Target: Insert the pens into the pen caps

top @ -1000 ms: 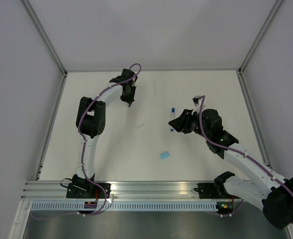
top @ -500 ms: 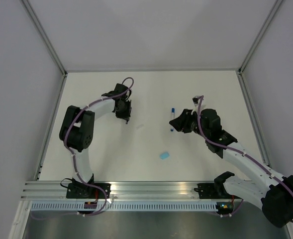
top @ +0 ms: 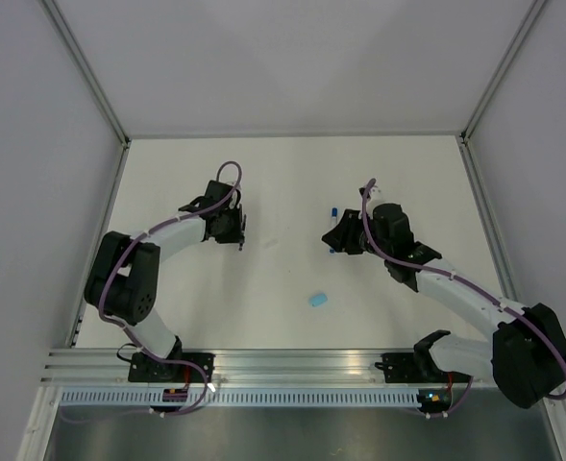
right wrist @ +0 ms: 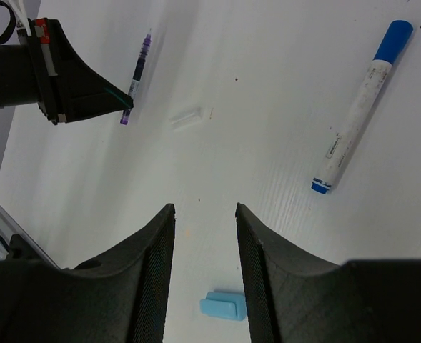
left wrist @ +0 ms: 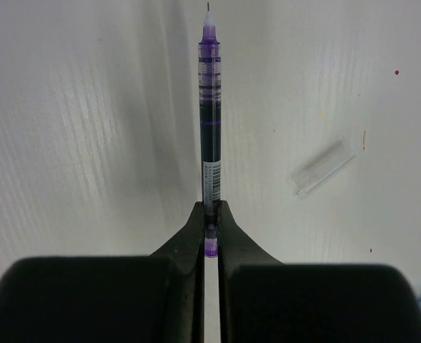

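Left gripper [left wrist: 210,214] jaws clamped on dark pen [left wrist: 209,128] near its tail, nib forward. Right gripper [right wrist: 204,214] jaws apart, empty; pale-blue cap [right wrist: 224,306] on table [right wrist: 267,43] near them, blue-white pen [right wrist: 357,118] lying further off. Best: right takes cap mouth outward, axes aligned before pushing.

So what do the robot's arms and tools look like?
Both the left arm and right arm have white links, bulky black joints and a purple cable looped alongside. The left tool and right tool are matte black, each a pair of wedges tapering to narrow tips.
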Controlling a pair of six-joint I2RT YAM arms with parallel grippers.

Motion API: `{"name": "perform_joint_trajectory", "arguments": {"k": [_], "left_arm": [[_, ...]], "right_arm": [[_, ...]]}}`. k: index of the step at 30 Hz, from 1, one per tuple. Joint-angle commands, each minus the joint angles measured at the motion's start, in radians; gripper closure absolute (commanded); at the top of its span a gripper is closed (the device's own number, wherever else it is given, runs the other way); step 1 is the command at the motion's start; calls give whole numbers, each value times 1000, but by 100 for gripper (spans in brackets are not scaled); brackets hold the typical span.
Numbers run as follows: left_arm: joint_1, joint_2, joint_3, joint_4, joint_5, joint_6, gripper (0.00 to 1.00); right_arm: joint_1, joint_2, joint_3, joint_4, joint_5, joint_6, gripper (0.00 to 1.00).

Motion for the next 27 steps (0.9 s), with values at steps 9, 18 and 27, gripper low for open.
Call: {"name": "perform_joint_trajectory", "arguments": {"k": [9,18,27], "left_arm": [[-45,-302,-220,208,133,-86,98],[-69,-486,-340,288,287,-129,98],[-89,-548,-388,356,317,-146,98]], "right_arm": [[142,183,149,263,-25,122,42],[196,372,307,312,21,162,39],[240,507,361,369,18,165,41]]}}
